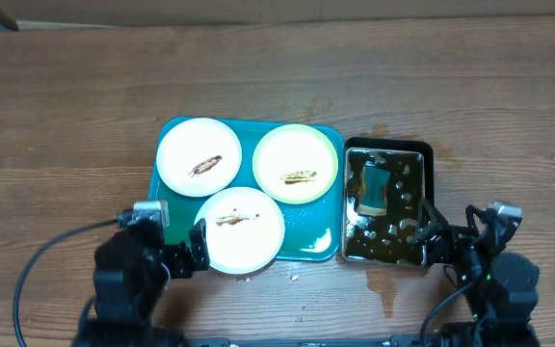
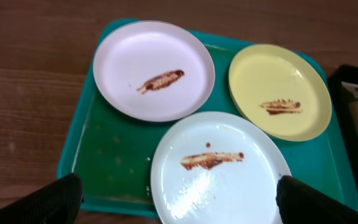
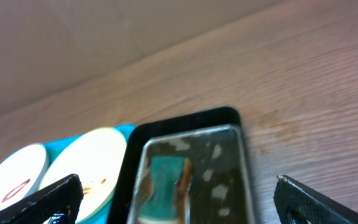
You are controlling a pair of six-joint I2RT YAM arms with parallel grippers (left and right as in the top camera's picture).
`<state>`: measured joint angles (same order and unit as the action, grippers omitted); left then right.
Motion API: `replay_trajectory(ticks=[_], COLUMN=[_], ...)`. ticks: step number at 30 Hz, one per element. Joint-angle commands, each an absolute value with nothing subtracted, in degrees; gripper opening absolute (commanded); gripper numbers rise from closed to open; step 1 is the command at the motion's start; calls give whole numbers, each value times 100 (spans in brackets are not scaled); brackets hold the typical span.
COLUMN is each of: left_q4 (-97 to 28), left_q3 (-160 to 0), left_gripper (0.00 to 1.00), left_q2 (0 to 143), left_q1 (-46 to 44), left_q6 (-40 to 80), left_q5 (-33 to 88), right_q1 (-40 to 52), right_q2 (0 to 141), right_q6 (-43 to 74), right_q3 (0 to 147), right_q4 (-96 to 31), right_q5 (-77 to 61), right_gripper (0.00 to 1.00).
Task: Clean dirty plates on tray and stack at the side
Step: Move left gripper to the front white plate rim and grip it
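Note:
The teal tray (image 1: 311, 233) holds three plates, each with a brown smear: a white one (image 1: 198, 145) at the far left, a pale lime-green one (image 1: 296, 152) at the far right, and a white one (image 1: 244, 241) at the near edge. My left gripper (image 1: 183, 253) is open and empty, raised at the left edge of the near white plate. In the left wrist view its fingers (image 2: 179, 205) straddle that plate (image 2: 216, 186). My right gripper (image 1: 448, 231) is open and empty at the black pan's near right corner, with its fingers (image 3: 179, 202) wide apart.
A black pan (image 1: 427, 154) of dark liquid stands right of the tray, with a teal sponge (image 1: 372, 188) in it. Wet spots (image 1: 385, 284) lie on the wood in front of the pan. The wooden table extends to the left, right and back.

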<state>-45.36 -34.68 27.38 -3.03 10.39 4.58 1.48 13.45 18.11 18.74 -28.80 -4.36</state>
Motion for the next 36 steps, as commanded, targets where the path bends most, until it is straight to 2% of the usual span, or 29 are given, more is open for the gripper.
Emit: replay_trajectory(ticks=[1,6,12,16,22,25,28,31,33,35,36], left_q4=[-4984,-5806,-6219,-6416,-6748,-6748,-6755,-6702,-6600,-6482,-6425], left_q3=[-4414,-5085,-5157,-5155,-5151,-5148,-5148,-5148,-5148,-5148,-5148], left_gripper=[100,100,100,100,100,97,88,66,60,49,48], left_q2=[3774,4945,5961,6567,7478,7881,8232,8569,8753,8925,9002], left_q1=[-336,-336,-336,-336,-342,-342,-342,-342,-342,-342,-342], left_q6=[1354,1431,1590,1590,1684,1686,1678,1678,1678,1678,1675], left_q5=[1087,906,1302,1712,1645,1649,1629,1608,1608,1601,1599], right_q1=[117,117,117,117,115,115,115,115,115,115,115], right_q2=[2202,3413,4613,4967,5166,5179,5179,5179,5179,5179,5179], right_q6=[2023,1949,1804,1802,1802,1802,1802,1802,1804,1804,1802], right_q3=[2716,3629,4464,4519,4519,4519,4519,4519,4519,4519,4519], right_q4=[-3251,-4056,-4615,-4637,-4635,-4633,-4635,-4644,-4641,-4639,-4641], right_q5=[-808,-801,-849,-1146,-1295,-1295,-1295,-1295,-1295,-1295,-1295], right_gripper=[100,100,100,100,100,100,100,100,100,100,100])
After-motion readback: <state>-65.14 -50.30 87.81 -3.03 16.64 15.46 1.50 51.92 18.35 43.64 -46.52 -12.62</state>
